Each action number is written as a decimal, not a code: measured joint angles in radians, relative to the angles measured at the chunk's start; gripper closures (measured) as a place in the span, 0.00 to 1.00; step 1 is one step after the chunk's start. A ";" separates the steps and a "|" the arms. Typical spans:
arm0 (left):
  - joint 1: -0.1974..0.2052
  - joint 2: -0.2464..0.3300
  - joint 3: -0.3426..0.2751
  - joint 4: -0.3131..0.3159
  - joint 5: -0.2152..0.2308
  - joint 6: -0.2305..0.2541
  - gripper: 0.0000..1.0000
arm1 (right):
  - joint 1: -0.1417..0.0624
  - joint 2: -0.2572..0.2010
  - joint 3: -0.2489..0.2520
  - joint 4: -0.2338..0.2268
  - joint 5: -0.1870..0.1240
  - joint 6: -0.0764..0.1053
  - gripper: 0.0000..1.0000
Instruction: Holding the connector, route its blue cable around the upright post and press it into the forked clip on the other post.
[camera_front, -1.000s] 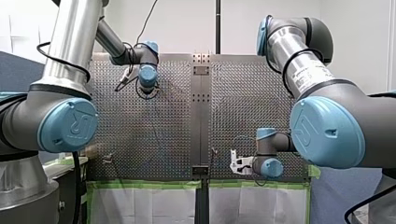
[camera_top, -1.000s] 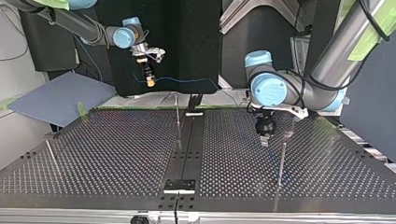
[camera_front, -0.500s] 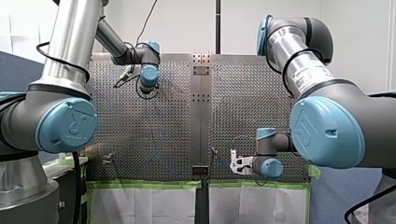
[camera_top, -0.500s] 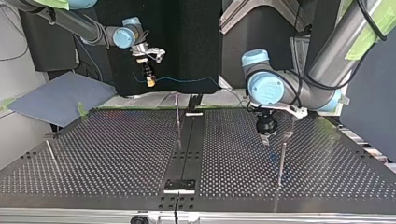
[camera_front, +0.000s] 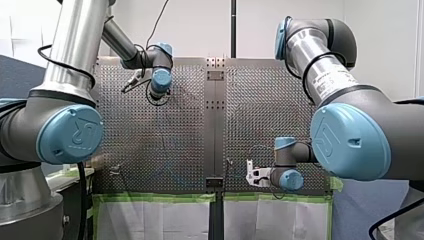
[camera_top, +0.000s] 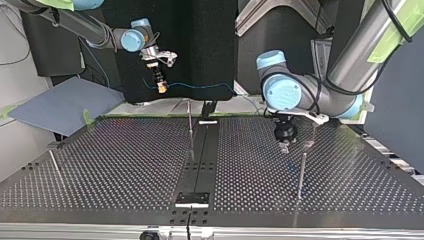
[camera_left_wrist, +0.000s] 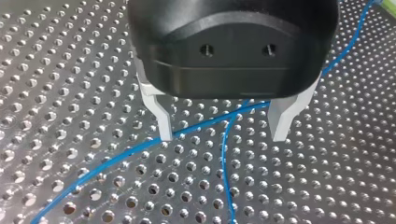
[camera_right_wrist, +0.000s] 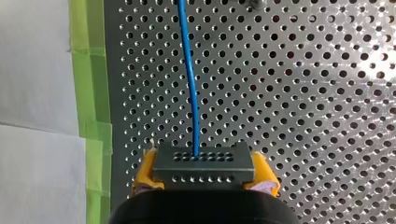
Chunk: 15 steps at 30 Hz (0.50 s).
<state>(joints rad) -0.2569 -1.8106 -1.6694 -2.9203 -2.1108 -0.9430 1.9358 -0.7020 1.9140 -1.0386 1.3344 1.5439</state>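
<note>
1. Right gripper (camera_right_wrist: 203, 173): yellow pads (camera_right_wrist: 145, 169) clamped on both sides of the dark grey connector (camera_right_wrist: 204, 163), with two rows of small holes across the connector's face.
2. Blue cable (camera_right_wrist: 191, 84): out of the connector's upper row of holes, straight ahead of the gripper over the perforated table (camera_right_wrist: 303, 102); green tape (camera_right_wrist: 88, 84) along the table's edge beside it.
3. Top view: right gripper held high past the table's far edge at the view's left, cable stretched from it toward the middle.
4. Left gripper (camera_left_wrist: 223, 133): metal fingers (camera_left_wrist: 163, 122) spread wide, nothing held; one strand of blue cable passing under both fingers, close by one fingertip, a second strand branching off between them.
5. Top view: left gripper low over the table, near a thin upright post (camera_top: 301, 172); second post (camera_top: 190, 125) by the centre strip; forked clip too small to make out.
6. Writing: printed label (camera_front: 332, 82) on the right arm's silver tube and raised logo on a blue joint cap (camera_front: 74, 134), neither legible.
</note>
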 joint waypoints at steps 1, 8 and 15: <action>0.000 -0.001 0.000 0.004 0.006 -0.001 0.00 | 0.000 0.000 0.000 -0.001 0.000 0.000 1.00; 0.008 -0.014 0.001 0.042 0.022 -0.003 0.00 | 0.000 0.000 0.000 -0.005 -0.001 0.003 1.00; 0.021 -0.018 0.006 0.088 -0.013 0.007 0.00 | 0.000 0.000 0.000 -0.007 -0.001 0.004 1.00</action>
<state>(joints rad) -0.2360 -1.8286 -1.6638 -2.8322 -2.1236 -0.9364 1.9356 -0.7020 1.9139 -1.0460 1.3332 1.5481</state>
